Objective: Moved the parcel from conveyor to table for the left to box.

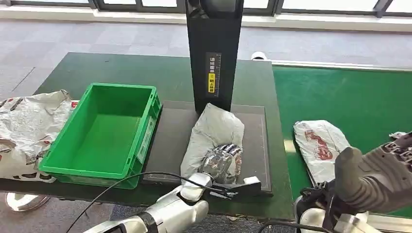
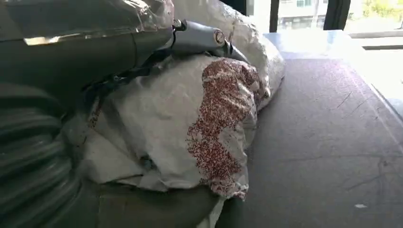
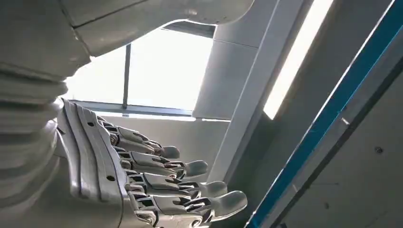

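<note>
The crumpled grey plastic-bag parcel (image 1: pixel 212 138) lies on the dark flat mat (image 1: pixel 252 145) on the green worktop (image 1: pixel 121 68), just right of the green plastic crate (image 1: pixel 145 104). The left robot hand (image 1: pixel 222 162) rests on its near end, fingers curled over the wrapping, gripping it. The right robot hand (image 3: pixel 157 185) is raised, fingers spread, holding nothing.

I see a dark green table (image 1: pixel 121 68). On it sit an open green plastic box (image 1: pixel 104 133) and a flat dark grey mat (image 1: pixel 170 141). A soft grey bag parcel (image 1: pixel 214 133) lies on the mat. A crinkly white bag (image 1: pixel 24 131) lies at the table's left edge, maybe hanging over it.
</note>
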Motion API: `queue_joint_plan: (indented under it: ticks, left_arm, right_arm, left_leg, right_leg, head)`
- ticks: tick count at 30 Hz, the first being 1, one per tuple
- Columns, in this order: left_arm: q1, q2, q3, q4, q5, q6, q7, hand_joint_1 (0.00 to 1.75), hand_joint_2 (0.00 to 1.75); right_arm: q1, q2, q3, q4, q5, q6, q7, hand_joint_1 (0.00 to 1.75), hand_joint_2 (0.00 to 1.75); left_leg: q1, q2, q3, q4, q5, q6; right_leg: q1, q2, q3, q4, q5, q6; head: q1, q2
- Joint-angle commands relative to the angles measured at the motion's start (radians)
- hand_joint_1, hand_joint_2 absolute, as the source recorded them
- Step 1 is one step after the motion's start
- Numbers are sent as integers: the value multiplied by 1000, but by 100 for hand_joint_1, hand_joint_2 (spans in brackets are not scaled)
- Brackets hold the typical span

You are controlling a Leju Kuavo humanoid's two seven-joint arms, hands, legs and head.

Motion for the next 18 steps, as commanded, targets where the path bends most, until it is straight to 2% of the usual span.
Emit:
queue_joint_plan:
  ticks: [1,7,8,9,10,12,14,15,18]
  left_arm:
    - [-25,19,-61,87,-74,40,98,175,175]
    - [-48,23,20,103,-141,257,134,175,175]
    - [-39,60,48,7,-248,261,208,175,175]
    - [-39,60,48,7,-248,261,208,175,175]
    - [-3,101,143,-117,-381,261,247,175,175]
    - [72,100,411,-251,-655,261,200,175,175]
    - [135,118,533,-450,-771,261,164,175,175]
    - [189,122,638,-656,-855,261,100,175,175]
    - [203,123,690,-744,-872,261,54,175,175]
  right_arm:
    - [22,31,-38,18,-1,1,-2,0,175]
    - [38,31,-41,10,3,1,-2,0,175]
    - [41,31,-39,10,5,1,-2,0,175]
    - [41,31,-39,10,5,1,-2,0,175]
    - [43,31,-39,8,8,1,-2,0,175]
    - [44,31,-44,21,-11,1,-2,0,175]
    - [41,31,-42,28,-13,1,-2,0,175]
    - [38,31,-46,26,-9,1,-2,0,175]
    - [37,31,-48,28,-18,1,-2,0,175]
  left_leg:
    - [0,1,1,-2,1,0]
    - [0,0,2,-1,0,0]
    - [1,0,2,-3,1,0]
    - [0,1,2,-2,1,0]
    - [1,1,1,-3,1,0]
    - [0,1,2,-4,1,0]
    - [0,2,2,-4,1,0]
    - [0,2,0,-2,0,0]
    - [0,1,-4,0,0,0]
  right_leg:
    - [0,1,1,-3,1,0]
    - [0,0,2,-1,0,0]
    - [1,0,2,-4,1,0]
    - [1,1,0,-2,1,0]
    - [1,0,1,-3,1,0]
    - [1,1,0,-3,1,0]
    - [1,1,1,-4,1,0]
    - [0,2,-1,-2,1,0]
    - [0,1,-5,0,0,0]
  head:
    - [0,0]
    - [0,0]
    - [0,0]
    - [0,0]
    - [0,0]
    - [0,0]
    - [0,0]
    - [0,0]
    - [0,0]
